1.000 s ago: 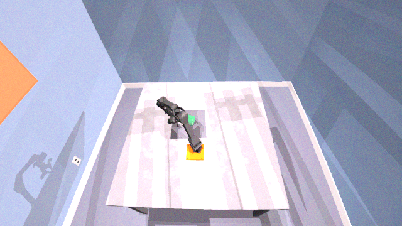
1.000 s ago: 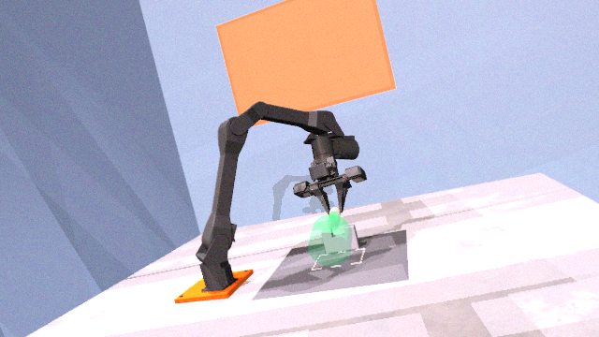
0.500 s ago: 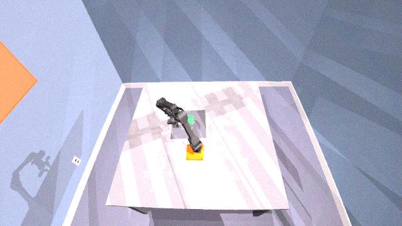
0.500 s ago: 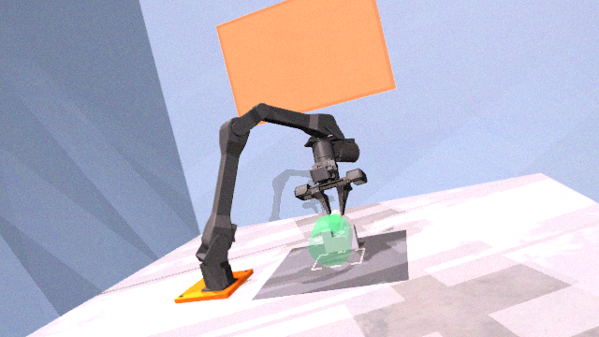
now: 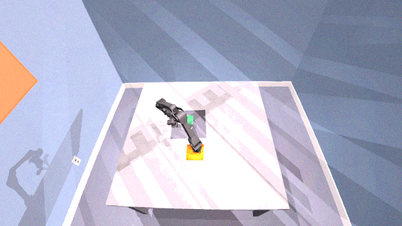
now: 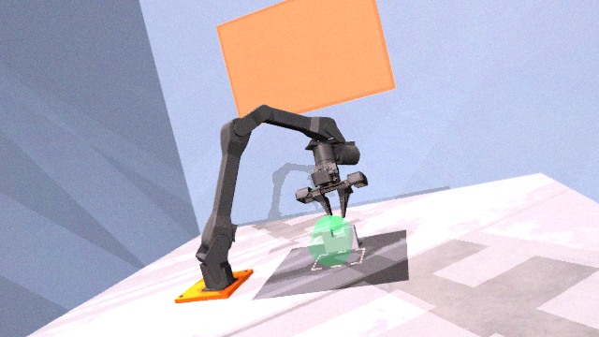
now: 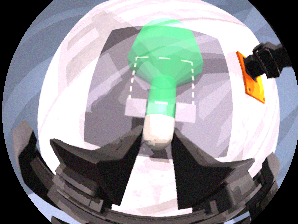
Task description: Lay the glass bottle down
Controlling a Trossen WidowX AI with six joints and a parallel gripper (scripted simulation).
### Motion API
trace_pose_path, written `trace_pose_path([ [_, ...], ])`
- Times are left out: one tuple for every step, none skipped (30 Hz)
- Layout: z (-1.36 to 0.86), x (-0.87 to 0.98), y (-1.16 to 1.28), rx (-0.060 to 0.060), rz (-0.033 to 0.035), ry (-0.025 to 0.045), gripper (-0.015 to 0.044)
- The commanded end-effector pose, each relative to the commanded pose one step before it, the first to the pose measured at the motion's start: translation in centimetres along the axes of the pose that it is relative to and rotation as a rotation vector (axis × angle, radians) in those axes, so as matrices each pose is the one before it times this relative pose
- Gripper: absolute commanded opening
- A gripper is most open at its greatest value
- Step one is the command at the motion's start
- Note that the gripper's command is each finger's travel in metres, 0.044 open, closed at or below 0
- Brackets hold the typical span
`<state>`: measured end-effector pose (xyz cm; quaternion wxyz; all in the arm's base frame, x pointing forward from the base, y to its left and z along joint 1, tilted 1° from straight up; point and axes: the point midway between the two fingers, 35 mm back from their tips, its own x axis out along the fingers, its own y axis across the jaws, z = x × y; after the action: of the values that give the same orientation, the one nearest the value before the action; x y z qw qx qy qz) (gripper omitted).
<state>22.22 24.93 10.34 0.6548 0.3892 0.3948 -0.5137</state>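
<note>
Here, my end effector (image 6: 338, 216) (image 7: 157, 131) grips the glass bottle (image 6: 330, 241) (image 7: 164, 65) above the bench (image 5: 232, 176) (image 6: 468, 211) (image 7: 62, 85); only the exterior and top views show the orange wall panel (image 5: 14, 82) (image 6: 306, 58).

Arm arched, fingers (image 6: 338, 216) pointing down, seemingly clamped at their tips
</note>
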Motion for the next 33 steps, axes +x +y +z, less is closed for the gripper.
trace_pose_path([
  [-0.219, 0.328, -0.088, 0.0022, -0.00238, -0.00104, 0.0113],
  [-0.053, 0.039, -0.008, -0.0004, 0.00045, 0.00024, 0.0113],
  [-0.052, 0.039, -0.008, -0.0004, 0.00045, 0.00024, 0.0113],
  [-0.052, 0.040, -0.008, -0.0004, 0.00045, 0.00025, 0.0113],
  [-0.052, 0.040, -0.008, -0.0004, 0.00045, 0.00025, 0.0113],
  [-0.052, 0.040, -0.008, -0.0004, 0.00045, 0.00025, 0.0113],
  [-0.052, 0.040, -0.008, -0.0004, 0.00045, 0.00025, 0.0113],
  [-0.051, 0.041, -0.008, -0.0004, 0.00045, 0.00026, 0.0113],
  [-0.051, 0.041, -0.008, -0.0004, 0.00044, 0.00026, 0.0113],
  [-0.051, 0.041, -0.008, -0.0004, 0.00044, 0.00026, 0.0113],
  [-0.051, 0.041, -0.008, -0.0004, 0.00044, 0.00026, 0.0113],
  [-0.051, 0.041, -0.008, -0.0004, 0.00044, 0.00027, 0.0113],
  [-0.050, 0.042, -0.008, -0.0004, 0.00044, 0.00027, 0.0113],
  [-0.050, 0.042, -0.008, -0.0004, 0.00044, 0.00027, 0.0113],
  [-0.050, 0.042, -0.008, -0.0004, 0.00044, 0.00028, 0.0113],
  [-0.049, 0.042, -0.008, -0.0005, 0.00045, 0.00028, 0.0113],
  [-0.013, 0.013, -0.003, -0.0002, 0.00021, 0.00013, 0.0113],
  [-0.016, 0.019, -0.004, -0.0004, 0.00038, 0.00023, 0.0113],
  [-0.026, 0.034, -0.007, -0.0008, 0.00079, 0.00048, 0.0113],
  [-0.014, 0.023, -0.005, -0.0006, 0.00062, 0.00038, 0.0113],
  [-0.008, 0.016, -0.003, -0.0004, 0.00047, 0.00030, 0.0113],
  [-0.006, 0.014, -0.003, -0.0004, 0.00044, 0.00030, 0.0113],
  [-0.006, 0.014, -0.003, -0.0003, 0.00044, 0.00032, 0.0113],
  [-0.006, 0.015, -0.003, -0.0003, 0.00043, 0.00033, 0.0113],
  [-0.006, 0.016, -0.003, -0.0002, 0.00042, 0.00033, 0.0113],
  [-0.006, 0.016, -0.004, -0.0002, 0.00041, 0.00033, 0.0113],
  [-0.006, 0.017, -0.004, -0.0002, 0.00040, 0.00034, 0.0113],
  [-0.006, 0.016, -0.004, -0.0002, 0.00040, 0.00035, 0.0113],
  [-0.005, 0.016, -0.003, -0.0001, 0.00042, 0.00038, 0.0113],
  [-0.005, 0.015, -0.003, -0.0001, 0.00044, 0.00040, 0.0113],
  [-0.005, 0.015, -0.003, -0.0001, 0.00045, 0.00042, 0.0113],
  [-0.005, 0.016, -0.003, -0.0001, 0.00045, 0.00044, 0.0113],
  [-0.005, 0.016, -0.003, 0.0000, 0.00045, 0.00045, 0.0113],
])
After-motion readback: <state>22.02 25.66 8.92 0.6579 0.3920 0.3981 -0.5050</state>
